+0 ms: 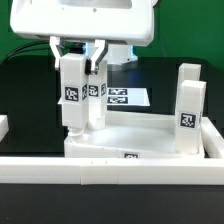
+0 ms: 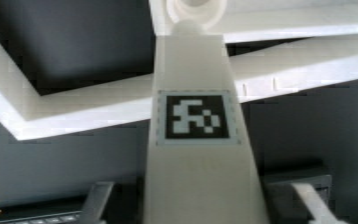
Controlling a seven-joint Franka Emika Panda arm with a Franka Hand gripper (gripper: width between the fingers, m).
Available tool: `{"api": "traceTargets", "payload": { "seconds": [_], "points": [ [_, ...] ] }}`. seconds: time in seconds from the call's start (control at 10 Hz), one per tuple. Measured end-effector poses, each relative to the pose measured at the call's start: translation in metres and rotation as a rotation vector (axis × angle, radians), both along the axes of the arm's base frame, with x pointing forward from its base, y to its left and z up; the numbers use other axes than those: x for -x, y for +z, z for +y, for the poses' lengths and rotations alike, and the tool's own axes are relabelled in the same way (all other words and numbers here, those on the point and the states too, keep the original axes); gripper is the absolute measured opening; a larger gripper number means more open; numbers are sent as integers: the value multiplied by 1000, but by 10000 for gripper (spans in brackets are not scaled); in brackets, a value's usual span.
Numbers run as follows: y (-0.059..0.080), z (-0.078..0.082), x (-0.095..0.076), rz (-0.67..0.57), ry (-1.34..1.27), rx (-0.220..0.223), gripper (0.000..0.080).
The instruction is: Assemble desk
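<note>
The desk's tabletop [image 1: 135,142] lies flat near the front, a wide white rimmed slab. My gripper [image 1: 75,62] is shut on the top of one white leg [image 1: 72,95], which stands upright with its foot at the tabletop's near corner on the exterior view's left. In the wrist view this tagged leg [image 2: 197,115] runs down between the fingers [image 2: 107,195] toward the tabletop's rim [image 2: 78,105]. A second leg [image 1: 96,98] stands just behind it. Two more legs [image 1: 190,118] [image 1: 189,75] stand upright on the exterior view's right side.
The marker board [image 1: 128,97] lies on the black table behind the tabletop. Long white border bars run along the front [image 1: 110,172] and the exterior view's right [image 1: 214,140]. Green backdrop shows behind the arm.
</note>
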State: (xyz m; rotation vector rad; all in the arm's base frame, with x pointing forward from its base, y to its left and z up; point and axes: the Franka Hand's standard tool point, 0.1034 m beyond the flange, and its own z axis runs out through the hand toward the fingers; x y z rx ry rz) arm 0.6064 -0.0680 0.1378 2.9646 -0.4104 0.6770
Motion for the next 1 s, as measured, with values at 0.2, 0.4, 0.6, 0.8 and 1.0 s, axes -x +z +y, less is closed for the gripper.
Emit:
{"api": "traceTargets", "payload": {
  "seconds": [0.2, 0.4, 0.6, 0.8, 1.0],
  "points": [
    [-1, 0, 1, 3, 0, 0, 289],
    [-3, 3, 3, 7, 3, -2, 289],
    [-4, 4, 3, 10, 4, -3, 289],
    [-5, 4, 1, 9, 6, -1, 289],
    [-5, 4, 1, 10, 5, -1, 289]
  ]
}}
